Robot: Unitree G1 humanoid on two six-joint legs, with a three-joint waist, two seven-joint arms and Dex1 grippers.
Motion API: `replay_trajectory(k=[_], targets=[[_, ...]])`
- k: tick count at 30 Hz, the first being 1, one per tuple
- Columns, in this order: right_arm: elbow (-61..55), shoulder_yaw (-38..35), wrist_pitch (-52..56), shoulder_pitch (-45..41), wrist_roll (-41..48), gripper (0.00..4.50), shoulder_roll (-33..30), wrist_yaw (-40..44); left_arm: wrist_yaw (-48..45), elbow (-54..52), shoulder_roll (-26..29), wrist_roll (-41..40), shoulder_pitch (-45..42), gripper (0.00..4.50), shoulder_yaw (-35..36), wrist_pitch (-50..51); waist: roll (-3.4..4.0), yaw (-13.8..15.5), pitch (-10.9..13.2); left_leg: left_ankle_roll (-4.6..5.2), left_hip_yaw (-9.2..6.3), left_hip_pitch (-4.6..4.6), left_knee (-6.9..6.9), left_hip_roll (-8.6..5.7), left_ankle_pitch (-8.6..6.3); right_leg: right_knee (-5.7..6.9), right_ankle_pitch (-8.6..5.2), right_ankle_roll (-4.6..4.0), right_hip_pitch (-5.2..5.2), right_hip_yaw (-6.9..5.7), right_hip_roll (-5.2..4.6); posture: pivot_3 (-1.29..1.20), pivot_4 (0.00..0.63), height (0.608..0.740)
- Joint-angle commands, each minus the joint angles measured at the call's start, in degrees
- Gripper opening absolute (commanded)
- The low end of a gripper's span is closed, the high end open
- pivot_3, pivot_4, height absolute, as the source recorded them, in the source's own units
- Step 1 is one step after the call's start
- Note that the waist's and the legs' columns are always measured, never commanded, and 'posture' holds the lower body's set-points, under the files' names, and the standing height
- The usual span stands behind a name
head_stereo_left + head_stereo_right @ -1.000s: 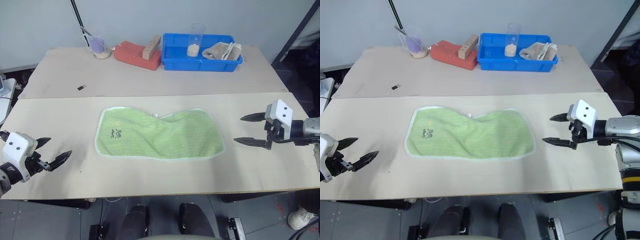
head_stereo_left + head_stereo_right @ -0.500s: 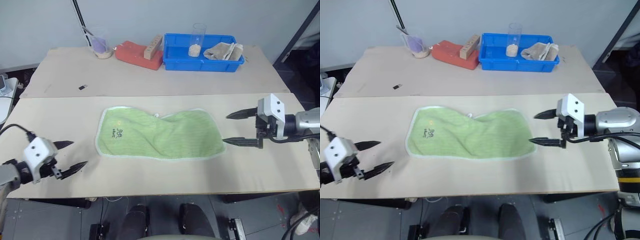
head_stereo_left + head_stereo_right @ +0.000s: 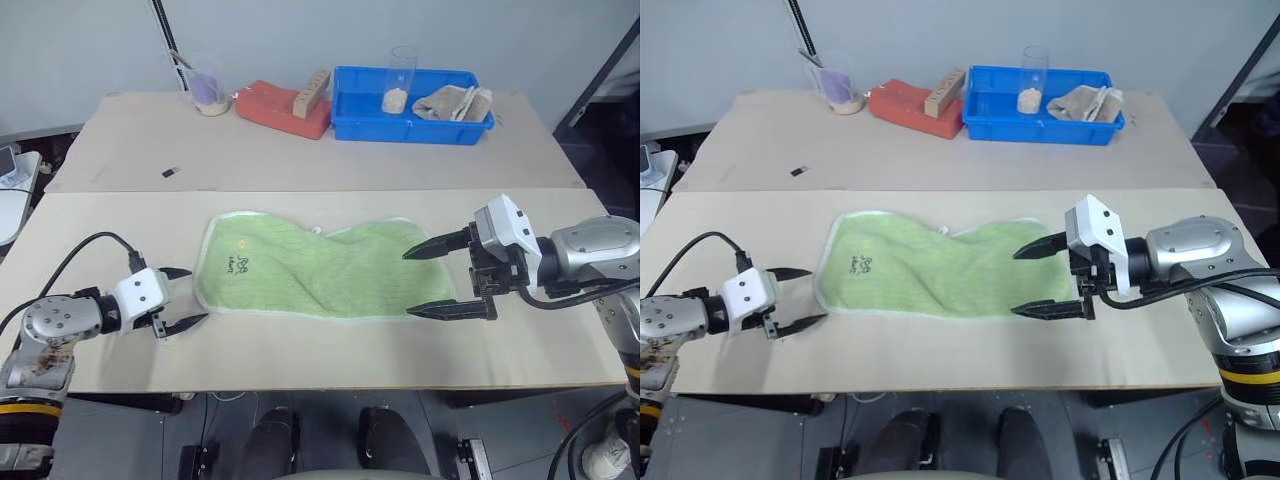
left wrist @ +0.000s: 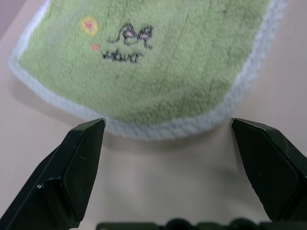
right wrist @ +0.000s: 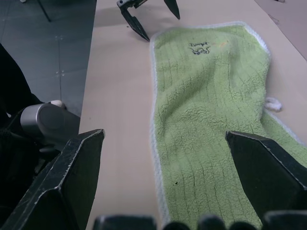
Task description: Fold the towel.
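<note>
The towel [image 3: 318, 270] lies flat and unfolded on the near board of the table [image 3: 300, 345], its long axis running side to side between the two arms, so that each short end faces one gripper. The left gripper [image 3: 180, 298] stands with its two black fingers spread wide, just beside the towel's left short end; in the left wrist view the white-trimmed edge lies directly ahead of the fingertips, centred in the gap between them, with the dark embroidered mark [image 4: 128, 42] a little farther along the cloth. From these pictures the tips appear close to the trim but apart from it. The right gripper [image 3: 430, 280] is likewise spread wide and stands at the opposite short end, its fingers pointing along the towel's length toward the left gripper; its upper finger reaches over the middle of the towel's right end and its lower finger lies near the front right corner, and the towel's width is greater than the span of the fingers. The tips do not touch the cloth. Neither gripper holds anything. The left gripper is low beside its own end, while the right is held well above the table. The judgement follows that a fold across the long axis requires one end to be pinched at its edge and carried toward the other gripper.
</note>
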Motion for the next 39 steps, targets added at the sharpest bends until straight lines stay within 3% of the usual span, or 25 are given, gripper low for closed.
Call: replay_trajectory(k=[1, 2, 9, 19, 26, 31, 39], targets=[[-1.23, -2.15, -0.1, 0.5, 0.57, 4.5, -1.01, -0.59, 1.17, 1.67, -1.08, 1.82, -1.34, 3.64, -2.31, -2.65, 0.0, 0.12, 0.0, 0.0, 0.0, 0.0, 0.01, 0.0, 0.0, 0.0, 0.0, 0.01, 0.01, 0.0, 0.0, 0.0, 0.15, 0.74], [-1.01, -2.17, -0.28, 0.67, 0.31, 4.5, -1.11, -0.78, 1.3, 1.9, -1.31, 1.71, -1.73, 3.34, -2.49, -2.9, 0.0, 0.19, 0.0, 0.0, 0.0, 0.0, 0.01, -0.01, 0.0, 0.0, 0.01, 0.02, 0.02, 0.0, 0.0, 0.0, 0.15, 0.74], [1.28, -0.91, -3.87, 2.05, -4.64, 4.5, -2.38, -1.98, 0.86, 1.7, -1.57, -0.22, -1.86, 0.02, -2.33, -3.22, 0.0, -0.01, 0.0, 0.0, 0.0, -0.01, 0.03, 0.0, 0.0, 0.02, 0.02, 0.02, 0.01, -0.01, 0.06, 0.0, 0.15, 0.74], [17.71, 7.36, -30.02, 4.39, -24.84, 4.5, -4.98, -0.4, 0.74, -3.12, -0.15, -5.78, 0.32, 0.02, 1.88, 4.43, -0.01, -0.35, 0.01, 0.0, 0.07, -0.01, 0.03, -0.01, 0.0, 0.0, 0.01, 0.03, -0.02, 0.0, 0.12, 0.0, 0.15, 0.74], [24.57, 10.75, -31.68, 0.6, -26.02, 4.5, 0.09, 1.67, 0.72, -1.32, -0.46, -5.48, 0.47, 0.02, 2.08, 3.44, -0.01, -1.3, 0.01, 0.0, 0.06, 0.03, -0.01, 0.03, 0.0, 0.02, 0.02, 0.02, -0.01, 0.02, 0.21, 0.0, 0.15, 0.74], [34.1, 15.74, -33.37, -4.07, -32.63, 2.97, 2.17, 2.85, 0.93, 0.22, -1.05, -4.77, 0.55, 0.0, 1.36, 1.56, -0.01, -1.35, 0.01, 0.0, 0.07, 0.02, 0.0, 0.01, 0.0, 0.01, 0.02, 0.01, -0.03, 0.04, 0.21, 0.0, 0.15, 0.74], [40.25, 15.95, -36.35, -7.09, -34.08, 0.26, 2.93, 2.8, 1.23, 0.58, -0.86, -4.29, 1.35, 0.0, 1.62, 0.84, -0.04, -1.16, -0.01, 0.0, 0.05, 0.27, 0.01, 0.01, 0.0, -0.04, 0.03, 0.01, 0.24, 0.03, 0.2, 0.0, 0.15, 0.74]])
